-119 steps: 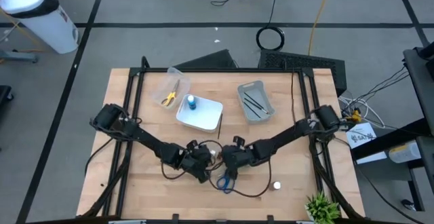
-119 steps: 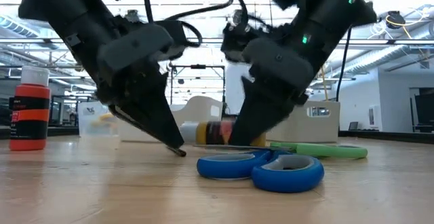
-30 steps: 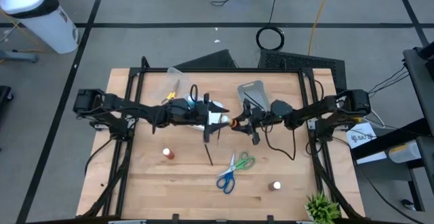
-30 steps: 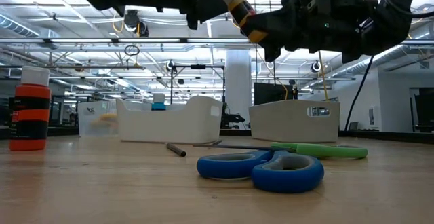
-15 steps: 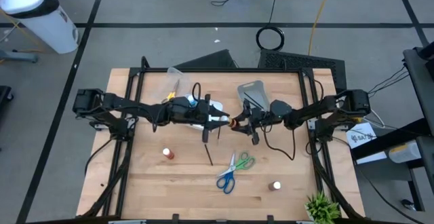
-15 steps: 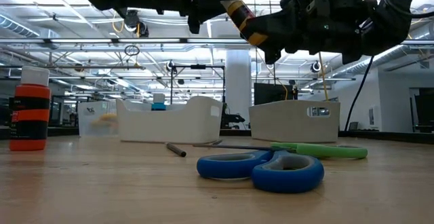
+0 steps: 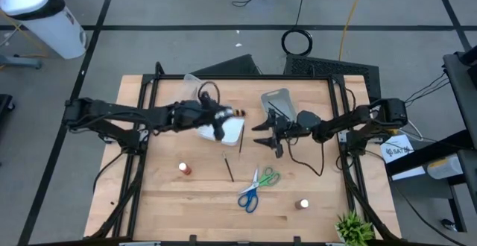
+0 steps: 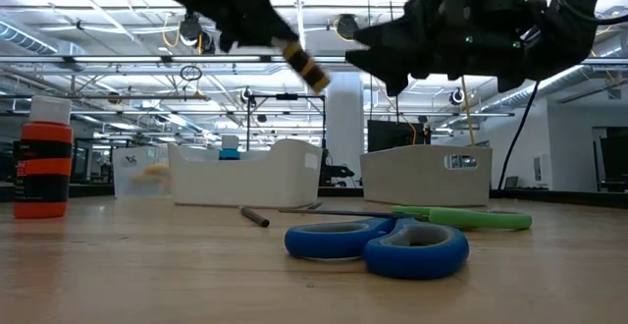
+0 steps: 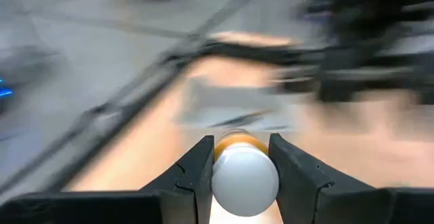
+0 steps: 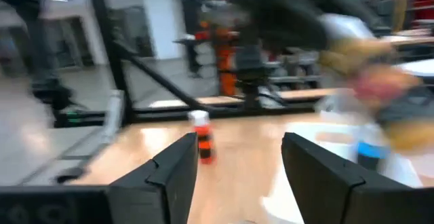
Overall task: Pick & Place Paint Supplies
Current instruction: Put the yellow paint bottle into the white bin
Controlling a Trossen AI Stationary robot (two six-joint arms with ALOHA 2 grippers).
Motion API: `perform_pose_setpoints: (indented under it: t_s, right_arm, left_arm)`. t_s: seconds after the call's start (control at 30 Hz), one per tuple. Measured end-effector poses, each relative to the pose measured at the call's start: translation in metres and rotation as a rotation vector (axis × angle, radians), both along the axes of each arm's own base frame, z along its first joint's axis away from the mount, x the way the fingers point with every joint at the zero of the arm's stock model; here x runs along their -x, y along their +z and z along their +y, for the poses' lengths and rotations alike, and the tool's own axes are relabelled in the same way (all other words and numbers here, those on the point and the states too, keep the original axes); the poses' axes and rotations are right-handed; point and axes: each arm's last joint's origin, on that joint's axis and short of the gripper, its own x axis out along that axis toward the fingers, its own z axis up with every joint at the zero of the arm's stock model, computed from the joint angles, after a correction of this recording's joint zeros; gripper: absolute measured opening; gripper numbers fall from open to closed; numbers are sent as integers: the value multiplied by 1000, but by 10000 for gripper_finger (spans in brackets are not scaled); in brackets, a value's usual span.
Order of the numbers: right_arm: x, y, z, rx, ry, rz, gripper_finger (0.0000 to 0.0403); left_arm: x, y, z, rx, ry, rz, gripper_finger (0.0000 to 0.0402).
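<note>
My left gripper (image 7: 226, 115) hovers over the white bin (image 7: 232, 133) and is shut on a small paint bottle (image 8: 306, 66) with a white cap and an orange-yellow label. In the left wrist view the bottle (image 9: 244, 176) sits between my fingers. My right gripper (image 7: 261, 136) is open and empty, just right of the white bin. A thin dark paintbrush (image 7: 229, 168), blue scissors (image 7: 247, 196), green scissors (image 7: 267, 177), a red bottle (image 7: 184, 169) and a white-capped bottle (image 7: 303, 203) lie on the table. My left gripper pinches the paint bottle between its two fingers (image 9: 195, 173), one on each side of its body just behind the white cap (image 9: 245, 180). The fingers come roughly level from the table's left. The bottle is lifted clear and hangs tilted (image 8: 312, 73) above the bin.
A clear bin with yellow scissors (image 7: 188, 97) stands at the far left. A grey bin with brushes (image 7: 282, 112) stands at the far right. The near half of the table holds only scattered supplies. A white cylinder (image 7: 41, 15) stands on the floor beyond the table.
The bottle has passed from my right gripper to my left. My left gripper then swung quickly toward the table's left and far edge, carrying the bottle over the white bin and tipping it. My right gripper has risen higher above the table, now without the bottle.
</note>
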Motion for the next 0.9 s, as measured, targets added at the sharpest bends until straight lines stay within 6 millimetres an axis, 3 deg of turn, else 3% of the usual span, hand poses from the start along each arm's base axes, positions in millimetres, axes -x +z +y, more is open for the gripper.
perform_pose_setpoints:
  t_s: [0.07, 0.17, 0.27, 0.4, 0.53, 0.9]
  right_arm:
    - [0, 1, -1, -2, 5, -5, 202]
    - [0, 2, 0, 11, 5, -6, 201]
    - [0, 2, 0, 15, 8, -9, 199]
    - [0, 2, -1, 11, -4, -3, 200]
    - [0, 2, -1, 14, -3, -9, 203]
    - [0, 2, -1, 30, -8, -10, 198]
  left_arm:
    - [3, -4, 2, -17, 99, 44, 123]
    - [4, -6, 4, 2, 84, 64, 123]
    - [2, -11, 7, 98, 31, 66, 123]
    - [2, -28, 18, 230, 107, 134, 123]
    - [-1, -32, 28, 277, 172, 159, 123]
    - [-39, -49, 34, 322, 150, 312, 123]
